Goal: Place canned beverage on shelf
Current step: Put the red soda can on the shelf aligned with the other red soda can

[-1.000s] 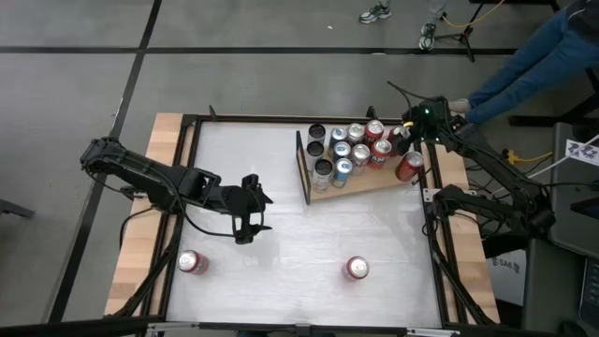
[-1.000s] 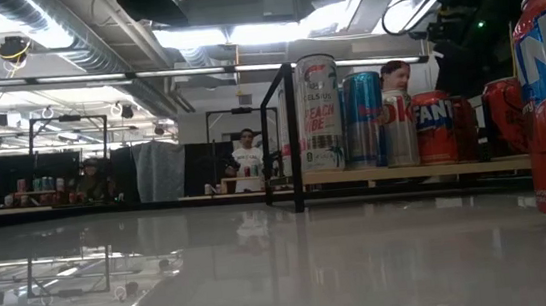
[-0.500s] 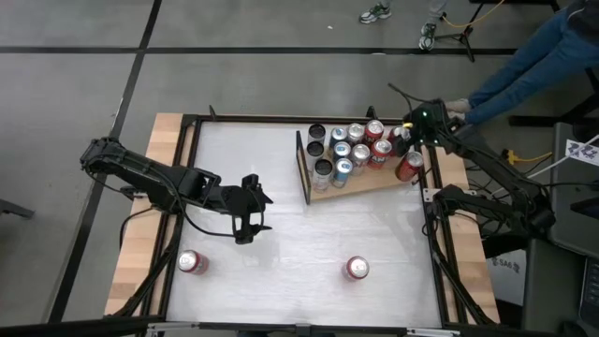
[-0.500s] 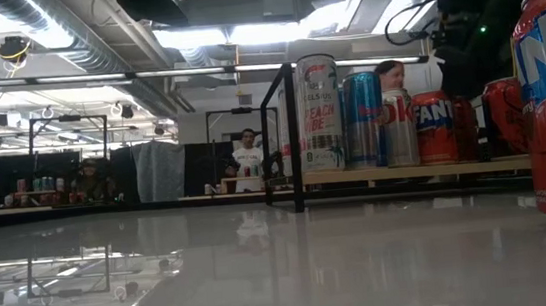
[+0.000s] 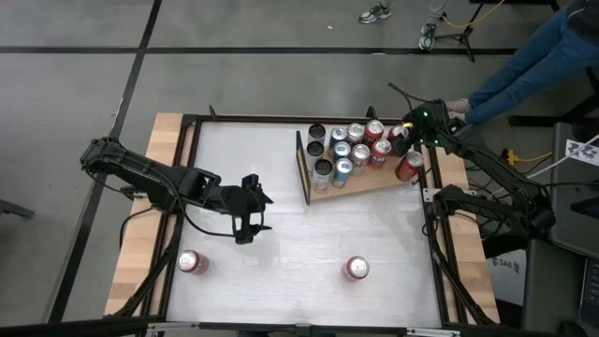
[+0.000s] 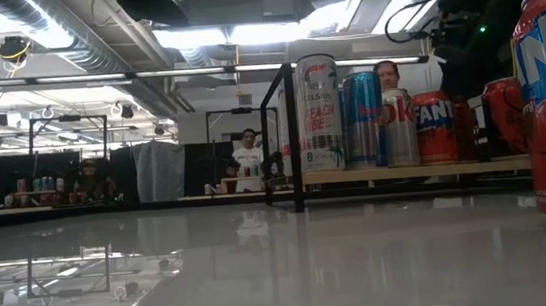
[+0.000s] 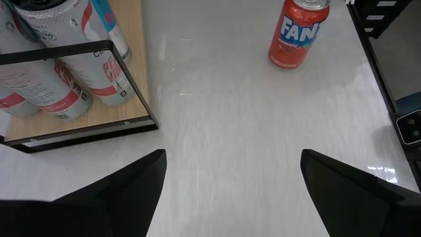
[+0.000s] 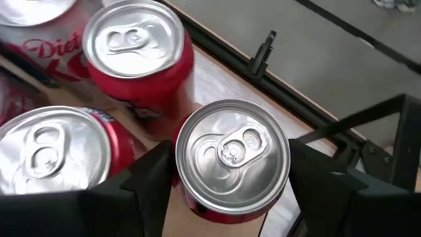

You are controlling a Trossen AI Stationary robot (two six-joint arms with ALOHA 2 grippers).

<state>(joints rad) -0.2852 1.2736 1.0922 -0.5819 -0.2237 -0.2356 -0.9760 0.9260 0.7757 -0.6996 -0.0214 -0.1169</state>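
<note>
The shelf (image 5: 374,183) is a light-brown board with a black upright frame (image 5: 301,168), standing at the table's far right with several cans on it. My right gripper (image 5: 404,134) is at the shelf's far right corner, shut on a red can with a silver top (image 8: 231,153), next to two other red cans (image 8: 135,46). My left gripper (image 5: 251,221) hangs open over the middle left of the white table, with nothing between its fingers (image 7: 232,158). Two red cans (image 5: 192,263) (image 5: 357,269) stand upright on the table near the front. My right gripper has the red can between its two fingers, one finger (image 8: 154,181) on each side of the can's wall (image 8: 184,196) just below the top rim. The fingers slant down from above. The can stands upright; its own body hides its base.
Another red can (image 5: 409,166) stands at the shelf's right end. The table's black frame (image 8: 263,56) runs close behind the held can. A person's legs (image 5: 524,65) reach in beyond the far right corner. White tabletop (image 5: 281,178) lies between the two arms.
</note>
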